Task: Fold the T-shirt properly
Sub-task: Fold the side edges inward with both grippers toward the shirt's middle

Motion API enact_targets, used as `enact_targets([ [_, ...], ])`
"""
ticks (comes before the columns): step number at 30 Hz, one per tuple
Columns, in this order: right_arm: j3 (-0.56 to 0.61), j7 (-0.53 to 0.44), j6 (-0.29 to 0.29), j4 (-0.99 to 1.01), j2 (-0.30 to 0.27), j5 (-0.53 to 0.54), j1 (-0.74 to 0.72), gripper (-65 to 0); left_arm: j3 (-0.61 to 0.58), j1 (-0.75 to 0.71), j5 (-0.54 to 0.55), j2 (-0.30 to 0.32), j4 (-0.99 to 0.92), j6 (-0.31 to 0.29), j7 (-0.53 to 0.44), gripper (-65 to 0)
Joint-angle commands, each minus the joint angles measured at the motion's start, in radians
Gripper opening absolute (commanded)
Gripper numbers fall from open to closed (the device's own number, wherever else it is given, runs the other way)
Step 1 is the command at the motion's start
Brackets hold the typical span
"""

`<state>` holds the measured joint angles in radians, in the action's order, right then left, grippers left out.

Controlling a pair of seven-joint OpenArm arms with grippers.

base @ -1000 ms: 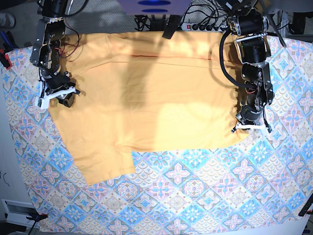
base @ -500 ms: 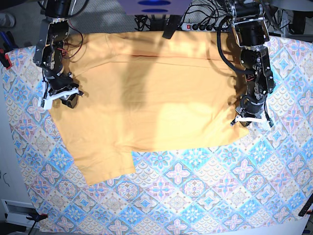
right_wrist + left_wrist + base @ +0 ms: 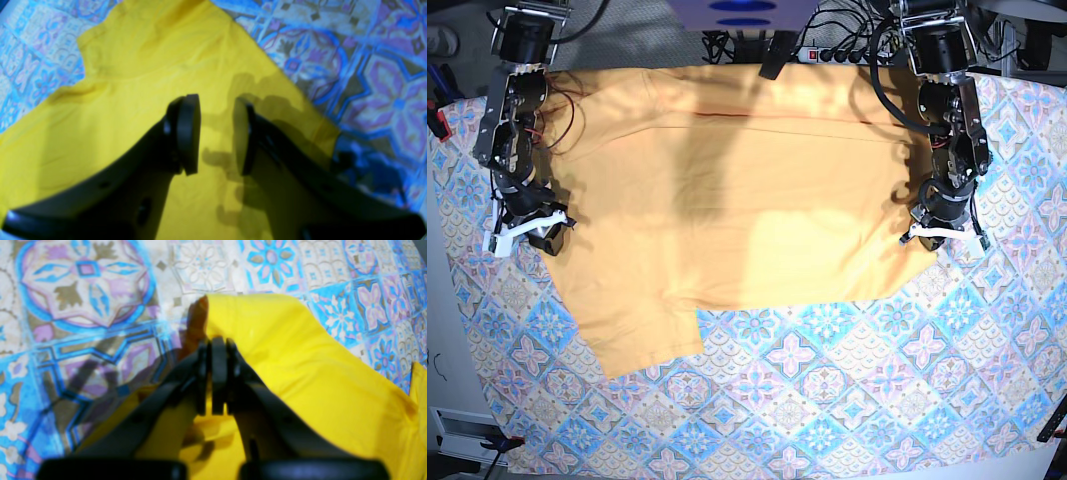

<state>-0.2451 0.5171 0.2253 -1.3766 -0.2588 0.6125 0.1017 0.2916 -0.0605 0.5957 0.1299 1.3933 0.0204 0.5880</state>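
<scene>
Both jaws differ: left gripper (image 3: 215,373) pinches the T-shirt (image 3: 727,200) (a raised fold), right gripper (image 3: 217,133) gapes empty.

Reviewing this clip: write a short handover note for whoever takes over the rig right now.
Left gripper: shut on a raised edge of the T-shirt.
Right gripper: open above the shirt near its edge, holding nothing.
T-shirt: spread on the patterned cloth, one sleeve pointing toward the near side.
Done: the far side is folded in and the left grasp is made.
Left: right grasp, then the remaining folds.
</scene>
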Motion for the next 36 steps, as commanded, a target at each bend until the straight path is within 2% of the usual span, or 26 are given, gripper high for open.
enact_targets([
  [1, -0.004, -0.03, 0.006, 0.004, -0.024, 0.01, -0.038, -45.8, 0.002, 0.02, 0.005, 0.001, 0.024, -0.01, -0.02, -65.0],
  [4, -0.006, -0.03, 0.007, 0.087, -0.032, 0.01, -0.104, -42.9, 0.002, 0.02, 0.005, -0.002, 0.024, -0.01, -0.02, -65.0],
  [5, -0.006, -0.03, 0.007, 0.111, -0.05, 0.01, -0.121, -41.3, 0.002, 0.02, 0.005, -0.002, 0.025, -0.01, -0.02, -65.0],
  [10, -0.004, -0.03, 0.007, 0.243, -0.063, 0.01, -0.208, -28.7, 0.002, 0.0, 0.005, -0.003, 0.027, -0.01, -0.018, -65.0],
  [13, -0.003, -0.033, 0.019, 0.326, -0.063, 0.008, -0.26, -24.9, 0.001, -0.003, 0.005, -0.003, 0.027, -0.01, -0.016, -65.0],
  [16, 0.046, -0.068, 0.061, 0.389, -0.067, 0.008, -0.308, -24.6, 0.001, -0.015, 0.005, -0.003, 0.027, -0.01, -0.018, -65.0],
  [22, 0.218, -0.186, 0.061, 0.517, -0.098, -0.042, -0.4, -24.6, 0.001, -0.017, 0.005, -0.003, 0.027, -0.01, -0.018, -65.0],
  [30, 0.231, -0.346, 0.064, 0.777, -0.096, -0.204, -0.488, -24.6, 0.004, -0.019, 0.005, -0.003, 0.027, -0.01, -0.018, -65.0],
  [36, 0.232, -0.361, 0.064, 0.8, -0.095, -0.276, -0.483, -26.2, 0.004, -0.017, 0.005, -0.003, 0.027, -0.01, -0.018, -65.0],
])
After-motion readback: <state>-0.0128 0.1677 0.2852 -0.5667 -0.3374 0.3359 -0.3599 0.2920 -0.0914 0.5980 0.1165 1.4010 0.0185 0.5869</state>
